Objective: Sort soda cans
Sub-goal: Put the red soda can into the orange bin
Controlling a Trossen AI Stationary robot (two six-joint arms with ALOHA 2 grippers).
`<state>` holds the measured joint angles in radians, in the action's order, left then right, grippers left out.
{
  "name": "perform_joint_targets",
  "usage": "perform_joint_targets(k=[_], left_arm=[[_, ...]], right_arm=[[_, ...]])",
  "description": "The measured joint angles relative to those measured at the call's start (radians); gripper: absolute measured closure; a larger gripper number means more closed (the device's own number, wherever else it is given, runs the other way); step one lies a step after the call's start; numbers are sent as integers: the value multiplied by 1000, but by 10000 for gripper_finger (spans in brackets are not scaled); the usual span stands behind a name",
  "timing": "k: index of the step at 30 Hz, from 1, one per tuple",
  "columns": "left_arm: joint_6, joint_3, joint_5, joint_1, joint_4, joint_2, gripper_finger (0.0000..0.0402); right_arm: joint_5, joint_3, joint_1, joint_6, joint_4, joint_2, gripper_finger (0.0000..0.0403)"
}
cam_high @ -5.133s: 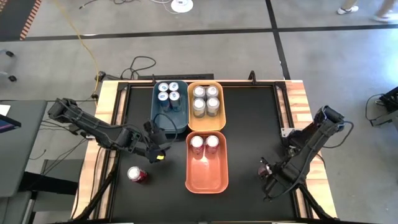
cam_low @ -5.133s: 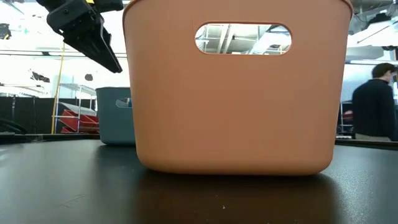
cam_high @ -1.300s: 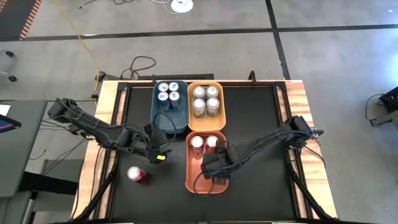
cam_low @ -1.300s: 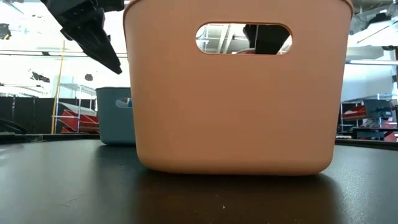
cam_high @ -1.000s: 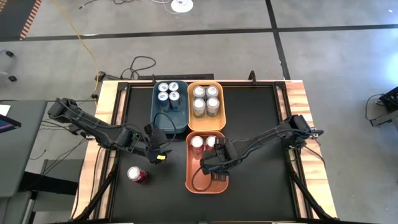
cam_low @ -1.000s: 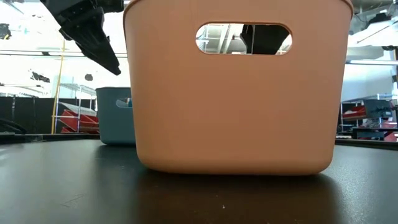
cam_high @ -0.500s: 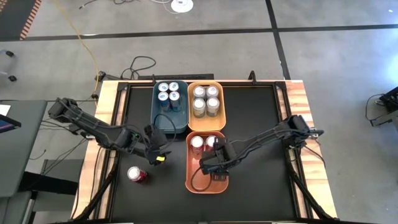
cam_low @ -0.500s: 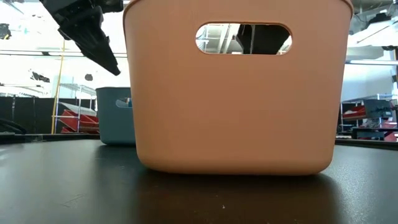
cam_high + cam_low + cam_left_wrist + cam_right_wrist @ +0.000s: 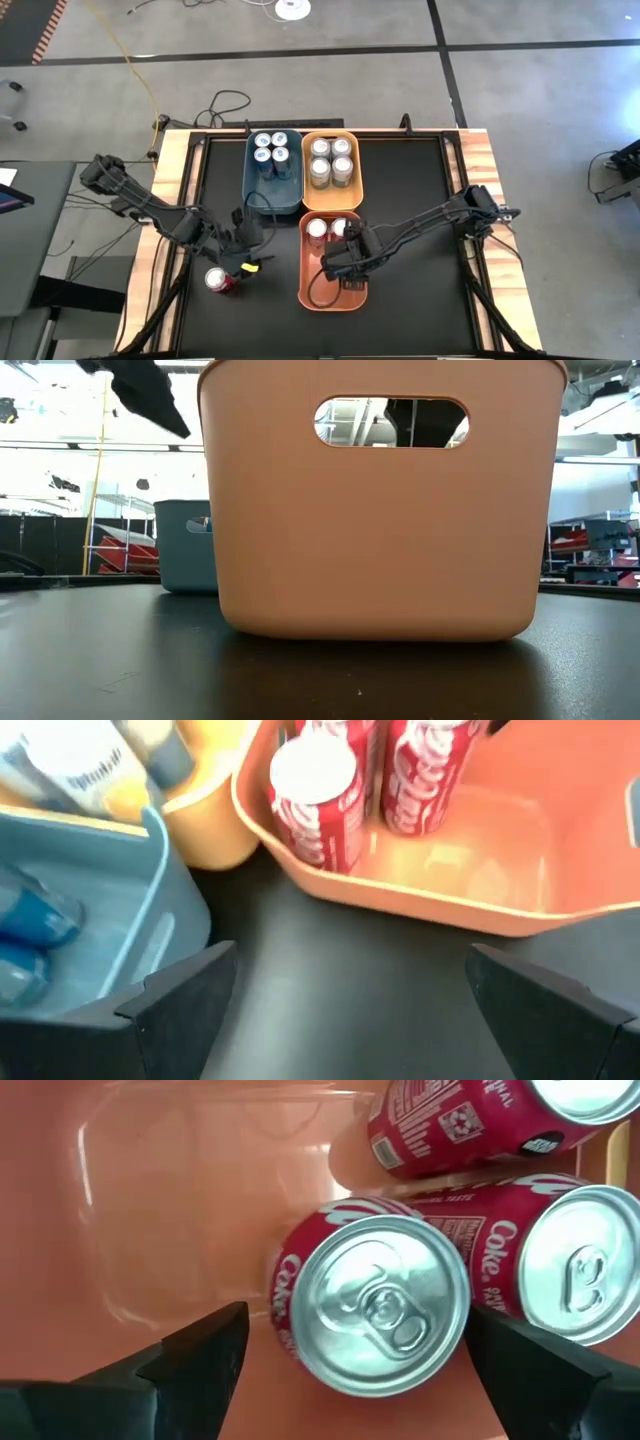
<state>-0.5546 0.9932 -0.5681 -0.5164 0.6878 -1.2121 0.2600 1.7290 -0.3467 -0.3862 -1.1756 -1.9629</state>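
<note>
High view, right gripper: you see it over the orange bin, fingers spread wide, gripping nothing.
High view, red cans in bin: two tops show just beyond that gripper, at the bin's far end.
High view, left gripper: fingers parted, empty, just above and beside the loose red can.
High view, loose red can: it stands upright on the black table, outside every bin, at the left gripper's near side.
High view, other bins: beyond both grippers, the teal bin holds four dark blue cans; the yellow-orange bin touching it holds four silver cans.
Low view, orange bin: its wall fills your picture and hides the cans; a dark piece of the left arm shows at the upper left, the teal bin behind.
Low view, room: shelving and bright windows behind the table.
Left wrist view, red cans: ahead of the spread fingers, standing in the orange bin; bare black table lies between.
Right wrist view, red can: upright, directly under the wide-open fingers, apart from both, touching a second upright can; a third can sits beyond them.
</note>
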Motion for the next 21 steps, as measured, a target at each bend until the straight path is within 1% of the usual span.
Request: perform_joint_targets(k=[4,10,21], left_arm=[[23,35,-40,-31,34,0,13],[10,70,-45,-34,86,0,13],[-15,72,-41,-34,85,0,13]], right_arm=[[0,0,1,27,5,0,23],[0,1,-5,63,9,0,23],[10,1,-1,48,32,1,23]])
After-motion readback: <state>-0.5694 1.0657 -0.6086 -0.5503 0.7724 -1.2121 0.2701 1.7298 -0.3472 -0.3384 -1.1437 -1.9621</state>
